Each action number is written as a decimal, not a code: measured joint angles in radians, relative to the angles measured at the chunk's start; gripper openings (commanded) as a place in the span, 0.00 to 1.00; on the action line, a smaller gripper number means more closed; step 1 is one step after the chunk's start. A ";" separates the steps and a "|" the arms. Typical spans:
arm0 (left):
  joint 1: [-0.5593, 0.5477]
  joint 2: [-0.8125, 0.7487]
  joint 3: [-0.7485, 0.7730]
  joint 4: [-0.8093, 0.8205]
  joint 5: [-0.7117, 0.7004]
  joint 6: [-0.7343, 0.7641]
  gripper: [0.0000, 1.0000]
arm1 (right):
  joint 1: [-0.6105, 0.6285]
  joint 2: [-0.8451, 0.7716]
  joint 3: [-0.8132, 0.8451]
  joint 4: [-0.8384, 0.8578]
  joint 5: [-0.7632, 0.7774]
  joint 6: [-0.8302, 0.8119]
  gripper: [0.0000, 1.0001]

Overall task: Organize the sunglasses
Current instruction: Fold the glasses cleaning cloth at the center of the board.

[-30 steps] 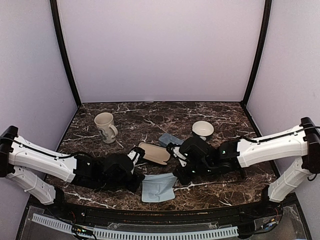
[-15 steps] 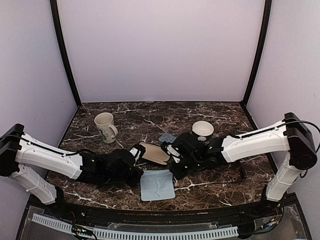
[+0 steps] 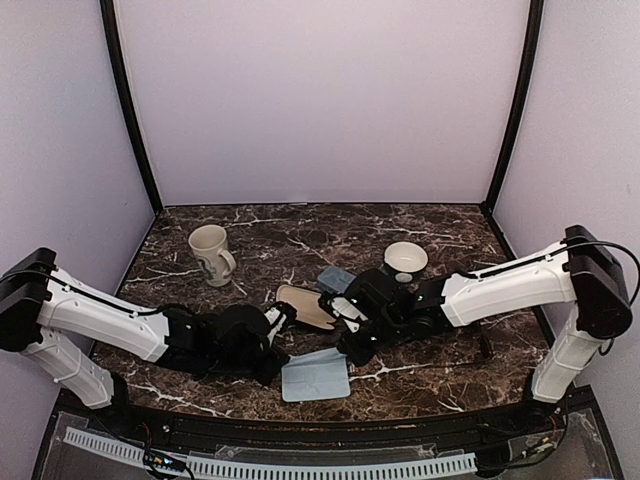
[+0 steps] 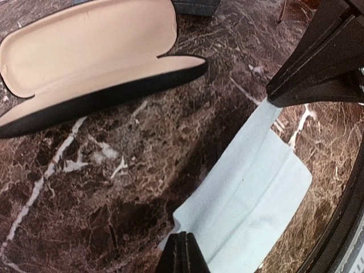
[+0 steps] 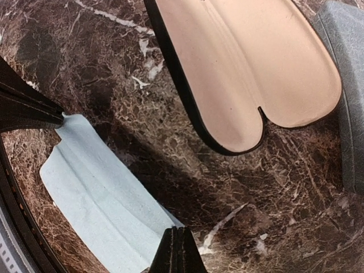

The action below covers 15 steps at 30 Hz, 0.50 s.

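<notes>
I can't make out the sunglasses or where they sit. Both arms reach low over the bench (image 3: 270,235). The left end effector (image 4: 179,253) and right end effector (image 5: 176,250) are each pinched tight on a corner of the light blue cloth (image 3: 315,380).

Marble table (image 3: 300,225) holds mug (image 3: 208,250), bowl (image 3: 405,258), open case (image 3: 305,305), pale cloth (image 3: 316,376).

No legible text — none anywhere.
</notes>
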 measured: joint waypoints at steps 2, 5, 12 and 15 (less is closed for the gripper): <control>0.000 -0.001 -0.014 0.000 0.016 -0.002 0.00 | 0.005 0.000 -0.015 0.001 -0.012 0.002 0.00; -0.005 -0.003 -0.026 0.000 0.033 -0.004 0.00 | 0.018 0.000 -0.029 0.007 -0.023 0.009 0.00; -0.034 -0.018 -0.044 -0.001 0.053 -0.016 0.00 | 0.046 0.000 -0.051 0.017 -0.034 0.028 0.00; -0.048 -0.018 -0.048 -0.001 0.055 -0.024 0.00 | 0.057 0.000 -0.057 0.019 -0.034 0.038 0.00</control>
